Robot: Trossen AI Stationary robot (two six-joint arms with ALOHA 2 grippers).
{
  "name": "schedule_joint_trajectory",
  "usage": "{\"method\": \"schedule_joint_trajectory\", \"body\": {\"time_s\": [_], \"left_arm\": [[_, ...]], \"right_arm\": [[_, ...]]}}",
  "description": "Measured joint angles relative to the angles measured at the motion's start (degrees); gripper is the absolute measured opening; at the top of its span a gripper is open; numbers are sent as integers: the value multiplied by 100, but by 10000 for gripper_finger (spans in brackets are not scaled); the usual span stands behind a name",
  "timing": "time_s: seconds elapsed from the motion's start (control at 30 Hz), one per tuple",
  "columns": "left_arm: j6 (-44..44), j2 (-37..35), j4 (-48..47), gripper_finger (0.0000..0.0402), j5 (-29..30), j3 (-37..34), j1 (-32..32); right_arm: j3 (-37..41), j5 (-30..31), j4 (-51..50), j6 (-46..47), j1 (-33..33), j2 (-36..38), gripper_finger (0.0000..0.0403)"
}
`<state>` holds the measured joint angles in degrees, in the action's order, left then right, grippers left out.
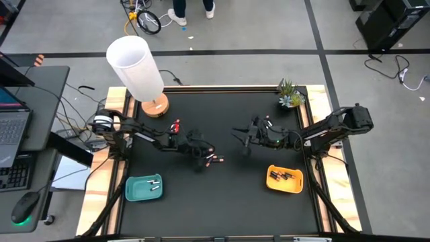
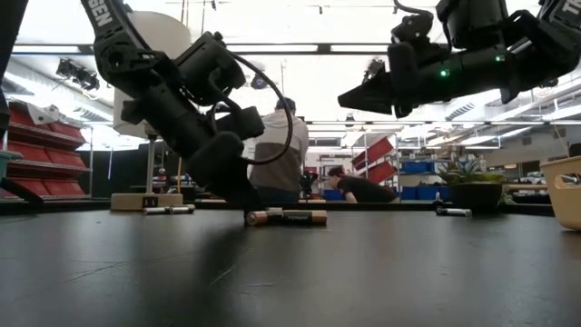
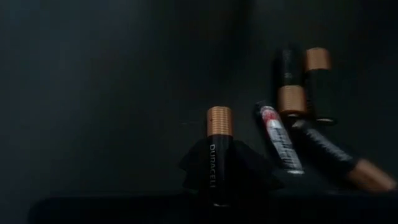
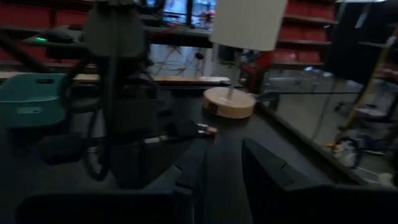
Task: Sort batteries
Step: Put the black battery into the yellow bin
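Partly sorted: some small cylindrical batteries point(image 1: 215, 160) loose on the black table point(image 1: 222, 202), others in the teal plastic tray point(image 1: 134, 195) and the yellow plastic tray point(image 1: 295, 187); left pincer point(image 1: 199, 156) clenched on one copper-topped black battery point(image 3: 216, 149) beside the loose cluster, right pincer point(image 1: 243, 138) released above the table.

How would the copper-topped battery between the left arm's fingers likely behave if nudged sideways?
Battery is a smooth cylinder held between the left pincer's fingers, so it would probably not roll. Its glossy casing looks slippery. Left pincer is already clenched on it.

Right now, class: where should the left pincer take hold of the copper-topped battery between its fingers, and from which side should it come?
Grip the battery around the middle of its black barrel, coming straight down from above. It is already gripped, with the left fingers closed on its round sides. The left pincer already sits over it.
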<state>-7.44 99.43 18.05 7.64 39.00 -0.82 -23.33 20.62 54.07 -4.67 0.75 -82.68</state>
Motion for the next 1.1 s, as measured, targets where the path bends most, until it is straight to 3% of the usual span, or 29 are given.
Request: {"method": "schedule_joint_trajectory", "body": {"time_s": [0.2,0.4,0.5,0.83,1.1], "left_arm": [[483,-434,283,59,145,294,-52],[918,-444,274,59,-211,652,-2],[1105,-412,406,59,-608,812,2],[1176,-410,956,59,-1021,900,42],[1176,-403,1085,59,-1032,887,131]], "right_arm": [[-3,92,-288,159,3,641,84],[-494,21,-2830,251,425,1166,86],[-697,109,-3405,-39,724,1047,101],[-1155,353,-3458,-287,975,336,151],[-1544,44,-3518,-292,962,-76,148]]}}
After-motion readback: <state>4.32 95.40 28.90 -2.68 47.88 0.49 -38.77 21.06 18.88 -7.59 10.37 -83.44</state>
